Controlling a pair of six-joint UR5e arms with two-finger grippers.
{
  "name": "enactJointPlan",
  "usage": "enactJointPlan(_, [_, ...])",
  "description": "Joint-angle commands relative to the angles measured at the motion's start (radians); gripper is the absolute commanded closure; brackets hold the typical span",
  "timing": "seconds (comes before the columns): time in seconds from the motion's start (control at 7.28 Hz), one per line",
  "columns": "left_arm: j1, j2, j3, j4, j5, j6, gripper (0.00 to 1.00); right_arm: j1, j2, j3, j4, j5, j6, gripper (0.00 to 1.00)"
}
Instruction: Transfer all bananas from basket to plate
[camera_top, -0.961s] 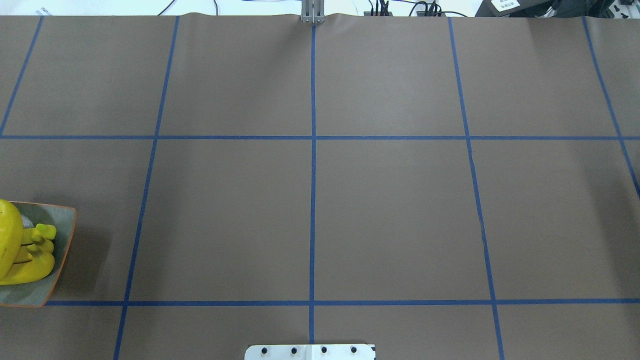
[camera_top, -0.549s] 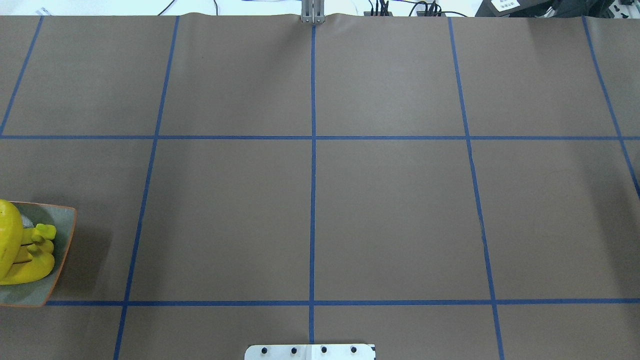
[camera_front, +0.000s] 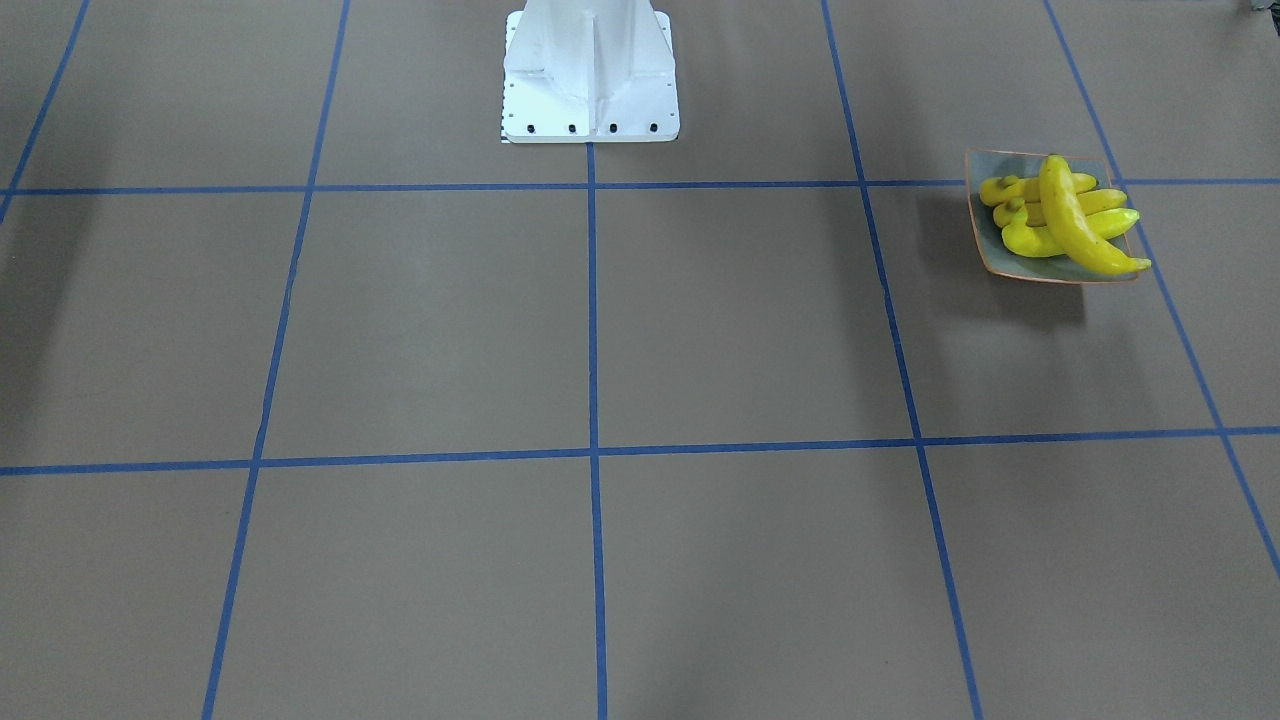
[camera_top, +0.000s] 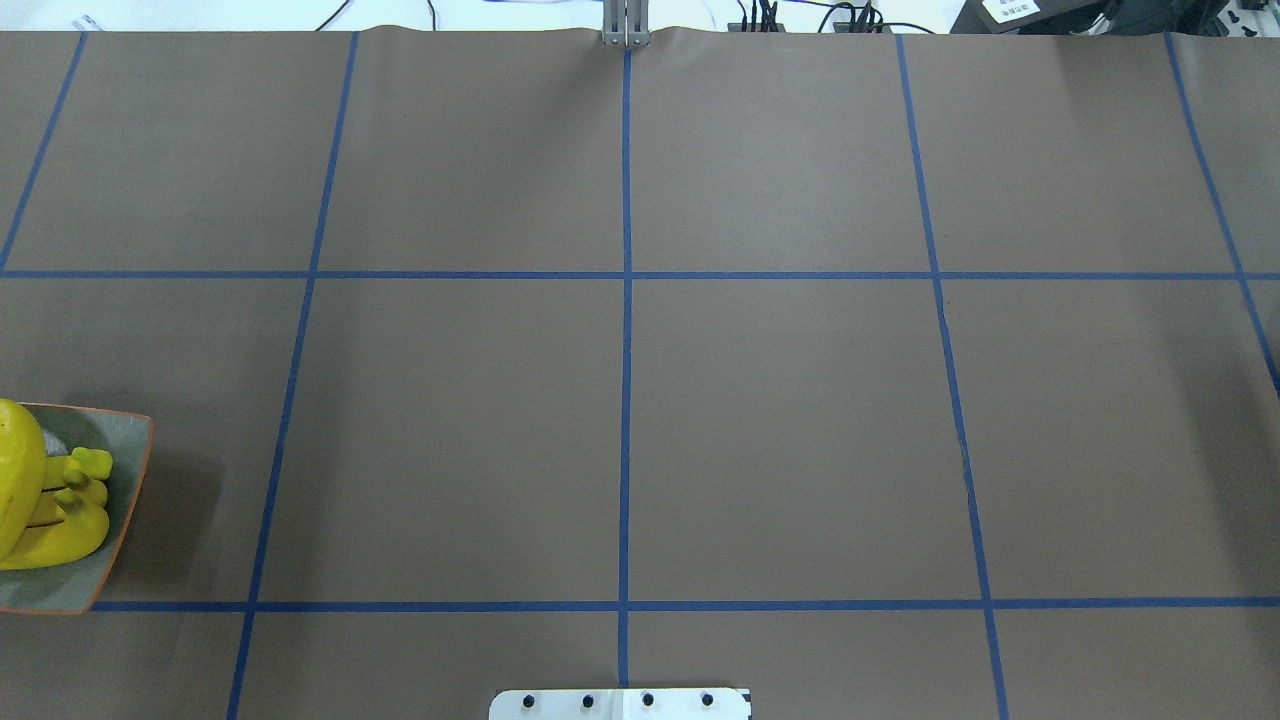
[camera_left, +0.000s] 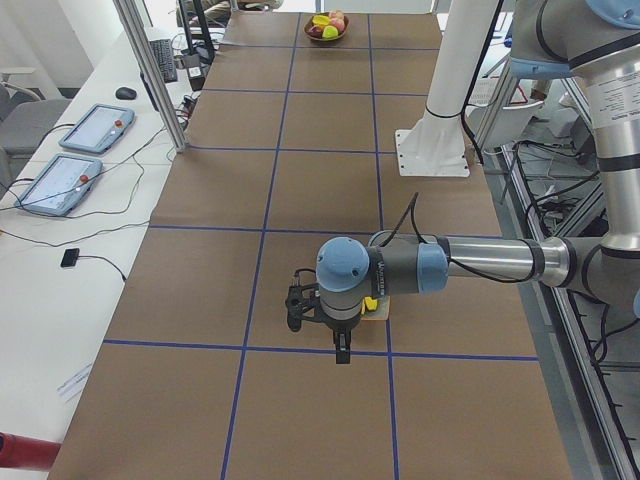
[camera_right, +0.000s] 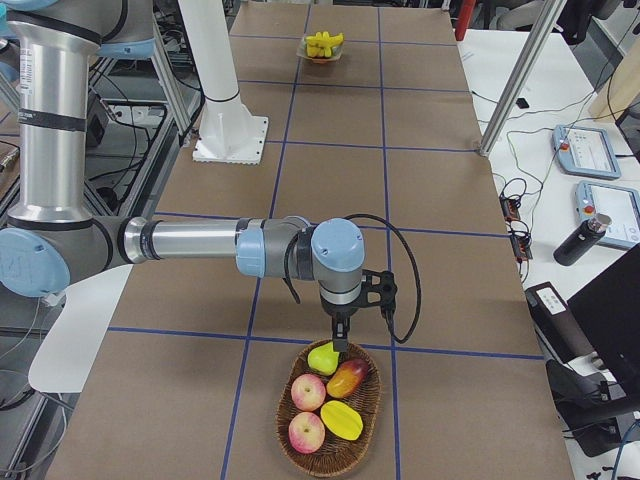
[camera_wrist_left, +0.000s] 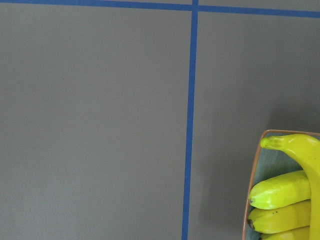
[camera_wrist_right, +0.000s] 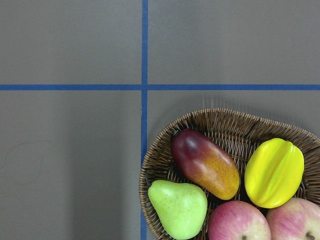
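Four bananas (camera_front: 1060, 225) lie on the plate (camera_front: 985, 250) at the robot's left end of the table. Three sit side by side and one is laid across them, its tip past the rim. That top one is your risk: it rests on rounded, glossy fruit, so a nudge from the left gripper (camera_left: 342, 352), which hangs close by the plate, could roll it onto the table. You cannot tell from these views whether that gripper is spread or closed, nor the right gripper (camera_right: 341, 342) above the basket (camera_wrist_right: 220, 122). The basket holds a mango (camera_wrist_right: 205, 162), a pear (camera_wrist_right: 178, 207), a star fruit (camera_wrist_right: 273, 172) and two apples (camera_wrist_right: 237, 222). No banana shows there, so the job looks done. Any further grab would take the wrong fruit, most likely the green pear.
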Motion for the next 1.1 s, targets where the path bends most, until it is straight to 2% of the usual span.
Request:
enactJointPlan(0.0, [0.001,0.011,-0.001,0.001,0.000,0.000,0.00,0.000,-0.002,0.004,0.000,-0.002,0.000,0.00])
enactJointPlan(0.96, [0.005,-0.006,-0.009,-0.003,-0.002,0.000,0.00,0.000,-0.002,0.004,-0.001,-0.003,0.002,0.00])
